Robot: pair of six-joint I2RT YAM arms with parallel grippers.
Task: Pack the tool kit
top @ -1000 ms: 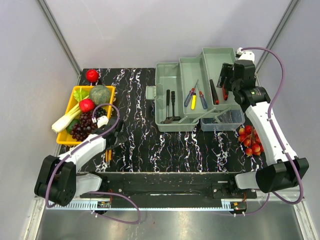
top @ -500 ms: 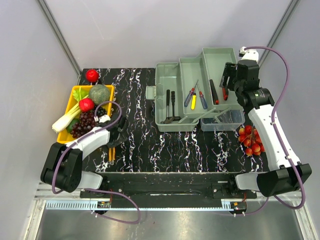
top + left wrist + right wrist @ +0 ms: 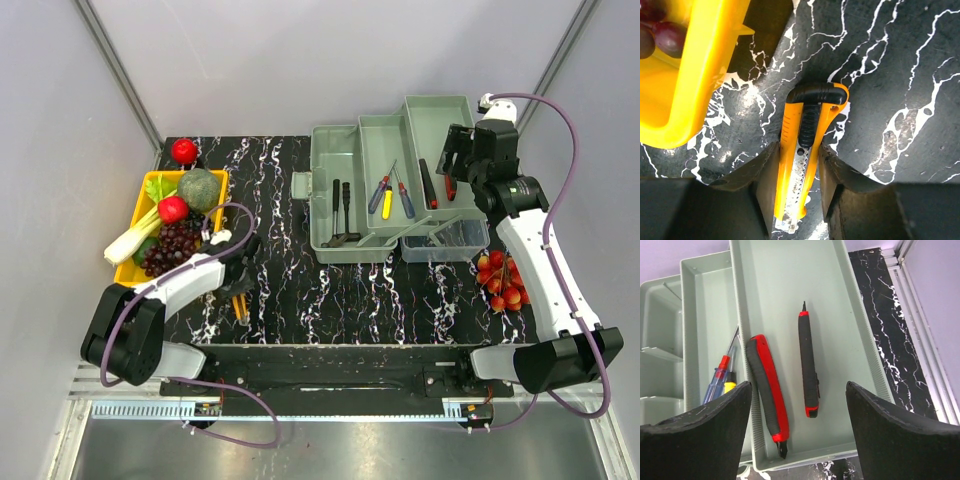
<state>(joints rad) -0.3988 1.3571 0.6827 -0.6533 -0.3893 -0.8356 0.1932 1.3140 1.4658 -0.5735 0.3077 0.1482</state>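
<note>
**Left gripper on the knife, right gripper spread over the toolbox**

The left gripper (image 3: 798, 167) is closed on the knife (image 3: 812, 115): a finger (image 3: 767, 175) lies against each long side of its yellow body. The knife lies flat on the table (image 3: 900, 75), black-capped end pointing away from the wrist. Just to its left is a corner of the yellow tray (image 3: 670, 115), with grapes (image 3: 665, 35) inside; knife and tray are apart.

The right gripper (image 3: 797, 395) hangs with its jaws wide apart and nothing between them. Below it is the end tray (image 3: 850, 340) of the toolbox (image 3: 335, 190), which stands open at the far right of the table. Two red-and-black tools lie in that tray, a broad one (image 3: 767, 390) and a slim one (image 3: 808, 365), side by side and not touching. Screwdrivers (image 3: 722, 377) lie in the middle tray (image 3: 705, 315). The clear lid (image 3: 445, 238) sits at the toolbox's near right corner.
</note>
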